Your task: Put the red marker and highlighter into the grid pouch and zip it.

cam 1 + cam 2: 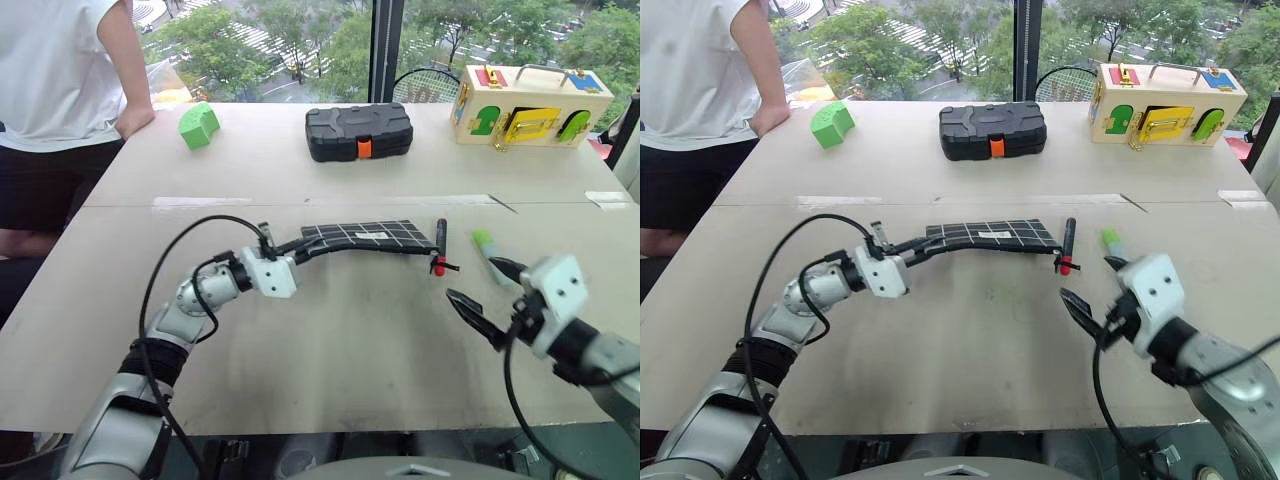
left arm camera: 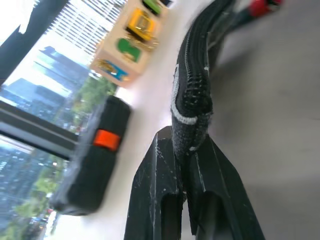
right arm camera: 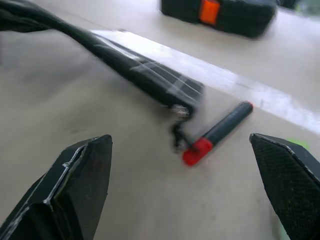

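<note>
Your left gripper (image 1: 296, 247) is clamped tight on the near-left corner of the grid pouch (image 1: 370, 236); in the left wrist view the two black fingers (image 2: 155, 200) pinch the zipper edge between them. That held end is lifted off the table (image 1: 330, 340), and the pouch stretches away toward your right, its far end low by the red marker; hard to tell if that end still touches the tabletop.

The red marker (image 1: 439, 246) lies on the table just beside the pouch's right end, red end toward you, with the black zipper cord (image 3: 177, 135) close against it. The highlighter (image 1: 487, 246) lies on the table right of the marker, green cap away from you, just beyond your right gripper.

Your right gripper (image 1: 487, 293) hovers with its jaws spread wide, holding nothing, near the marker and highlighter and aimed at the marker in the right wrist view.

At the far side of the table: black hard case (image 1: 359, 132), green block (image 1: 199, 126), wooden latch box (image 1: 530, 105). A person (image 1: 60, 70) stands at the far left corner, hand on the table edge.
</note>
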